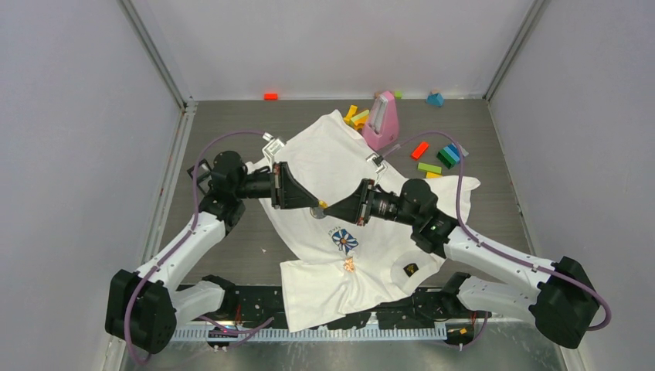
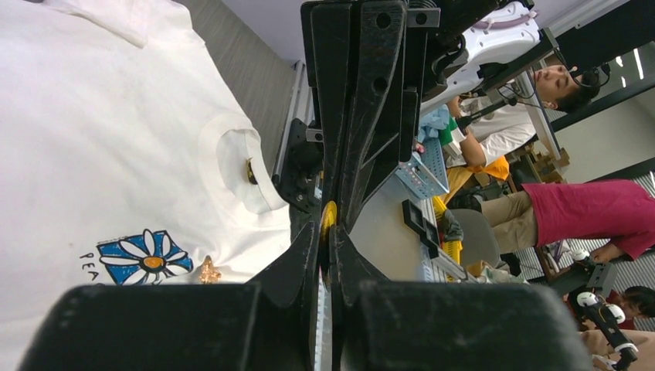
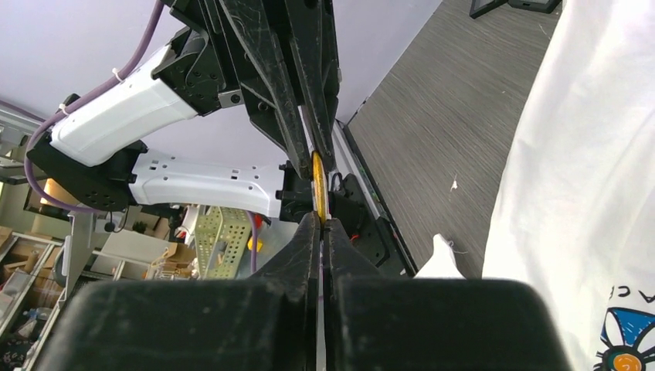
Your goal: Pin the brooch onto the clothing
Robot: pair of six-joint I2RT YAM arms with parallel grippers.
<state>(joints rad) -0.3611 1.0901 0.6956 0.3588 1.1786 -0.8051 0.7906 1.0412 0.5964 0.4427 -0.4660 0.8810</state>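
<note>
The left end effector [image 2: 324, 232] and right end effector [image 3: 320, 224] meet tip to tip, the left one opening to let go and the right one clenched on an edge of the small gold brooch [image 3: 317, 185], which is held in the air above the white T-shirt [image 1: 332, 162]. The shirt lies spread on the grey bench [image 1: 232, 131], its blue daisy print [image 1: 344, 239] just below the tips. A pink object [image 1: 382, 120] stands at the shirt's far edge.
</note>
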